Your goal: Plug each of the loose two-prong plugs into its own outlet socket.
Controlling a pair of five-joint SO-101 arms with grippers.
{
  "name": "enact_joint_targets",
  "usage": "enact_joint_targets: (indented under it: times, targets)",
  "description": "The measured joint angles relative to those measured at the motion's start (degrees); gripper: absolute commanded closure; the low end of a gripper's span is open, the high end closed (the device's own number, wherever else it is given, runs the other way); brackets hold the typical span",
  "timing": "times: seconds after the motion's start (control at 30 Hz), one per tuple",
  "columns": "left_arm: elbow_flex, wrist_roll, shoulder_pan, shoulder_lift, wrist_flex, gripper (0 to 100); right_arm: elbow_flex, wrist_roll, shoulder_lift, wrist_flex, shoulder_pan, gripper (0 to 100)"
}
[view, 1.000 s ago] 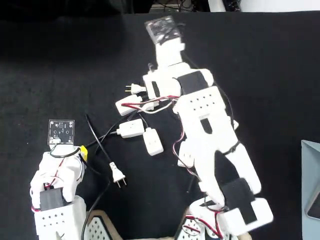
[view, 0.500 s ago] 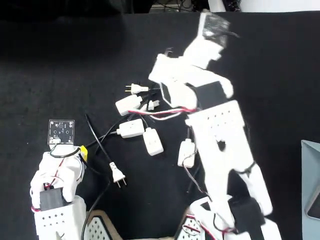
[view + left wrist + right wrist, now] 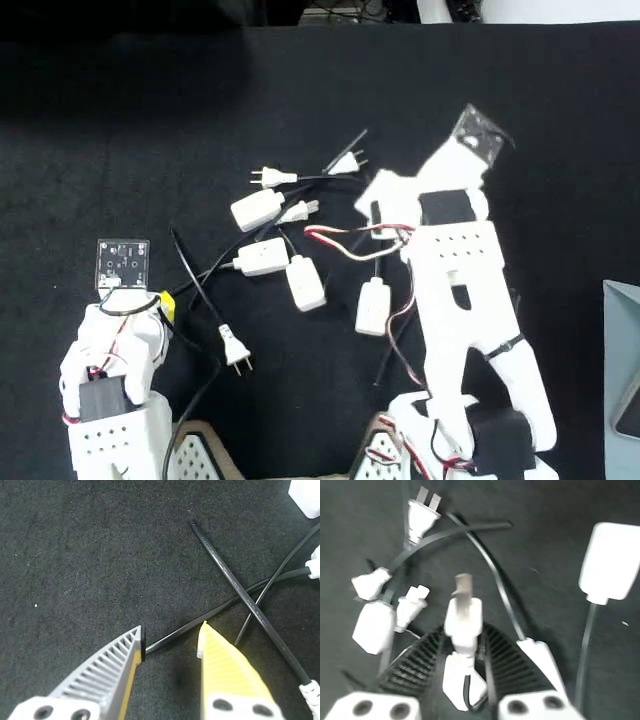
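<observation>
while the left gripper gapes, the right gripper pinches a plug.

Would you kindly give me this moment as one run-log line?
right arm: jaws shut on white plug | left arm: jaws open above black cord

No text, number or sign is legible; faint print runs along the thin black cable at centre right, too small to read.

The left arm and right arm are white plastic, with black motor blocks and red and white wires. The left gripper has ribbed fingers, one grey and one yellow. The right gripper is ribbed black.
</observation>
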Motion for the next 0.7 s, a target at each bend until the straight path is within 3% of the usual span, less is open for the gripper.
enact_joint_targets:
  times: [0.1, 0.3, 0.47, 0.7]
  targets:
    - [0.0, 0.0, 0.0, 0.0, 0.0, 81, 2.2, 2.9, 0.0, 0.0, 1.1, 72.1]
    - [0.0, 0.0, 0.0, 0.0, 0.0, 81, 2.6, 15.0, 0.0, 4.7, 1.2, 71.7]
    - [0.0, 0.0, 0.0, 0.0, 0.0, 81, 0.8, 33.1, 0.0, 9.6, 3.3, 71.7]
    - [0.0, 0.0, 0.0, 0.0, 0.0, 81, -3.2, 66.1, 0.0, 11.1, 8.8, 76.4]
